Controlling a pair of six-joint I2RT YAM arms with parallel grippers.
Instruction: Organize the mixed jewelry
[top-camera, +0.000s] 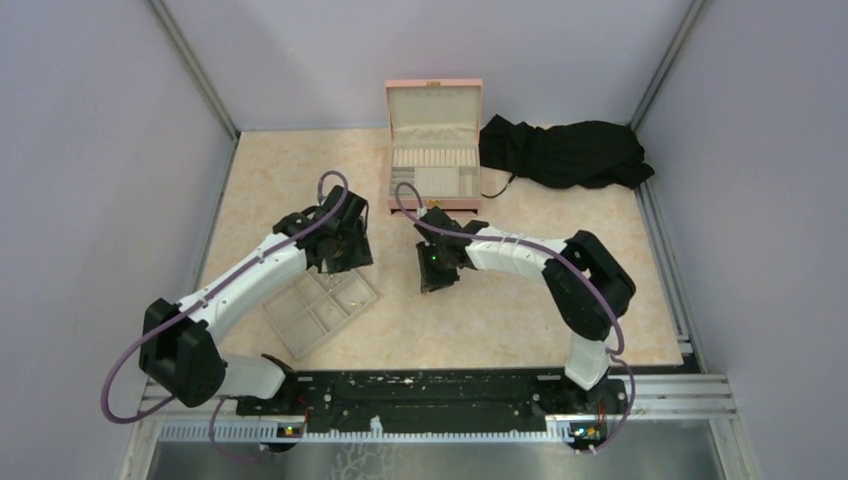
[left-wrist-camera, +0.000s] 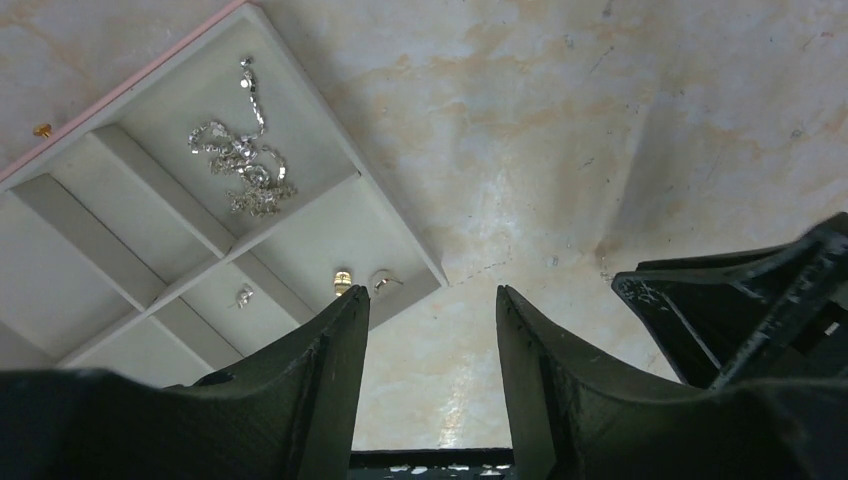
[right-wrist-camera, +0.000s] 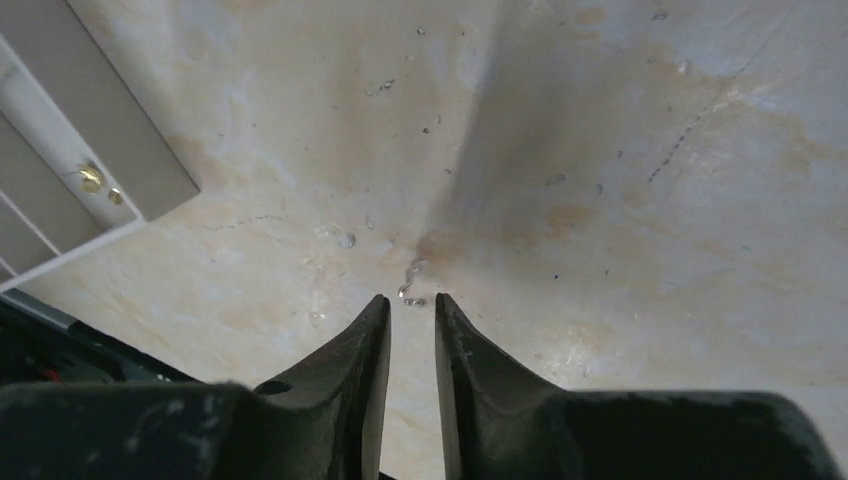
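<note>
Several pieces of the mixed jewelry (left-wrist-camera: 342, 281) sit in the beige six-compartment plastic tray (top-camera: 300, 325), among them a tangled silver-coloured chain (left-wrist-camera: 240, 165) in one corner compartment, near the tray's outer wall. One tiny pale metallic piece (right-wrist-camera: 412, 272) lies on the bare marbled beige tabletop (right-wrist-camera: 620, 200) just ahead of the right gripper (right-wrist-camera: 411, 300), whose black fingers stand a narrow slit apart and pinch nothing, with open table all round except for the tray corner at its left. Half open and empty, the left gripper (left-wrist-camera: 431, 296) hangs just off that tray corner.
</note>
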